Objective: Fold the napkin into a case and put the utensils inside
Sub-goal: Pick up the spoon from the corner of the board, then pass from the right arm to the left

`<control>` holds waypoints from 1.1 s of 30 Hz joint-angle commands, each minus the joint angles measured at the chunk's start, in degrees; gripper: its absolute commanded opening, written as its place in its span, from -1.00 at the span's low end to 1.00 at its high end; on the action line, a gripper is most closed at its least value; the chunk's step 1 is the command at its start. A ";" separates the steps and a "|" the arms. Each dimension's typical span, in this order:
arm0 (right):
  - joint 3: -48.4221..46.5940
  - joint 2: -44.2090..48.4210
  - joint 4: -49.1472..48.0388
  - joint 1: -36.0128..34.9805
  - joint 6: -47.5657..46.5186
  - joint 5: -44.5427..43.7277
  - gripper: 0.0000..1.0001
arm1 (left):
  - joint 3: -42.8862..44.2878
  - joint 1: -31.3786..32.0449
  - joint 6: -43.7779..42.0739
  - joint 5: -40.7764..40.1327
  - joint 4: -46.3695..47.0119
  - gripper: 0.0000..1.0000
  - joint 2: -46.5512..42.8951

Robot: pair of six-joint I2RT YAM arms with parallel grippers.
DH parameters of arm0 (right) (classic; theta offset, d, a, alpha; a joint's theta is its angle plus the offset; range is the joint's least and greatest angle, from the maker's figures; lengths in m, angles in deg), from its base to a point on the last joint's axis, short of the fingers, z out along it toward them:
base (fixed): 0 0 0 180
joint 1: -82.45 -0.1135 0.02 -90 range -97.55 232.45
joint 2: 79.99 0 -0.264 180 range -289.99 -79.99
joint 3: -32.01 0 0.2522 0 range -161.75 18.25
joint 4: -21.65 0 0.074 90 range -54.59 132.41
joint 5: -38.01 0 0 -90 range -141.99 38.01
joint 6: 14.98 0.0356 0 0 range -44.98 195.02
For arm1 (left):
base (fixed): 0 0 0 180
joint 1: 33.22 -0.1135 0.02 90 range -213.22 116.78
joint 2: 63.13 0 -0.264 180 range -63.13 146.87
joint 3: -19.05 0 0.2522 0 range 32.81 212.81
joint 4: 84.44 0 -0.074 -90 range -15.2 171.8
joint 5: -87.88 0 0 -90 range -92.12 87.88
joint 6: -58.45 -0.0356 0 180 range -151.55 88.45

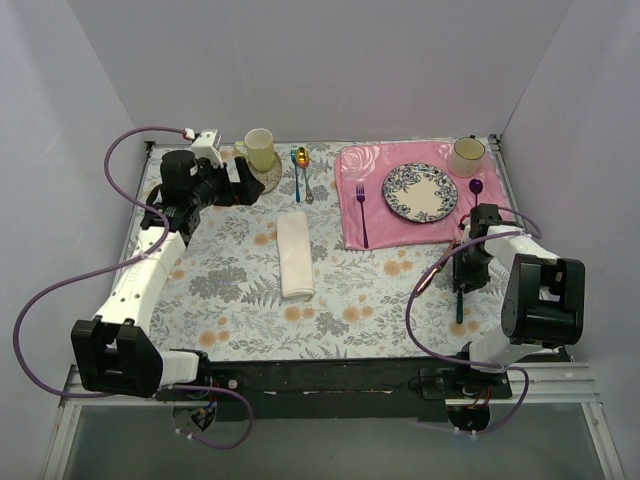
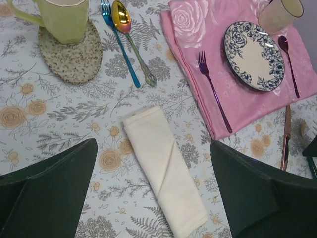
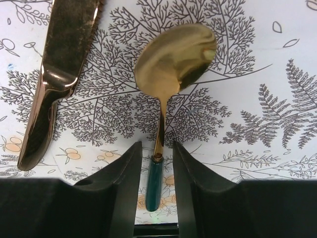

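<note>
1. Right gripper (image 3: 157, 163) straddles the spoon (image 3: 173, 54) at its neck. Jaws are part-way apart with gaps on both sides, so it isn't clamped.
2. Left gripper (image 2: 153, 146) is wide open and empty above the table, well apart from the spoon.
3. Risk: the thin handle lies flat on the table (image 3: 277, 59), so the pads could skid and the spoon swivel.
4. Risk: the bowl-heavy spoon may droop in the grip. The knife (image 3: 54, 74) just beside it could get nudged.

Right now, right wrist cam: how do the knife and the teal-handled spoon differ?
Colour: the knife is copper all over; the spoon has a gold bowl and teal handle. Shape: knife flat-bladed, spoon round-bowled with a thin neck. State: the right gripper straddles the spoon's handle, a gap either side; the knife lies untouched beside it. Shared: both shiny, flat on the floral tablecloth, roughly parallel.
</note>
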 commanded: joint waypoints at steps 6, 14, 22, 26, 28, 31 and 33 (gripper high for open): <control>0.24 -1.57 -2.42 0.26 -2.05 5.07 -0.91 | 6.15 0.07 -1.55 -4.73 -6.83 0.96 1.23; -4.94 14.16 -0.49 0.26 -7.14 10.95 -0.97 | 10.54 -0.02 -6.64 -2.98 -13.25 0.96 2.81; -10.48 26.39 -7.60 -12.52 -3.20 12.39 -0.97 | 12.05 -1.25 -4.37 16.43 -12.30 0.96 1.85; -15.57 22.54 -9.80 -25.82 -0.82 1.32 -0.97 | 8.98 -1.25 -4.45 25.21 -5.89 0.83 0.45; -18.21 18.58 -9.98 -30.65 2.85 -2.90 -0.97 | 6.16 -0.99 -2.53 26.90 -0.36 0.75 0.27; -22.61 13.92 -10.77 -34.53 5.76 -3.19 -0.97 | 1.86 0.85 -2.70 26.22 7.55 0.44 -0.78; -25.51 10.68 -11.30 -37.17 6.29 -4.68 -0.97 | -0.95 4.01 -2.87 20.79 14.91 0.26 -1.75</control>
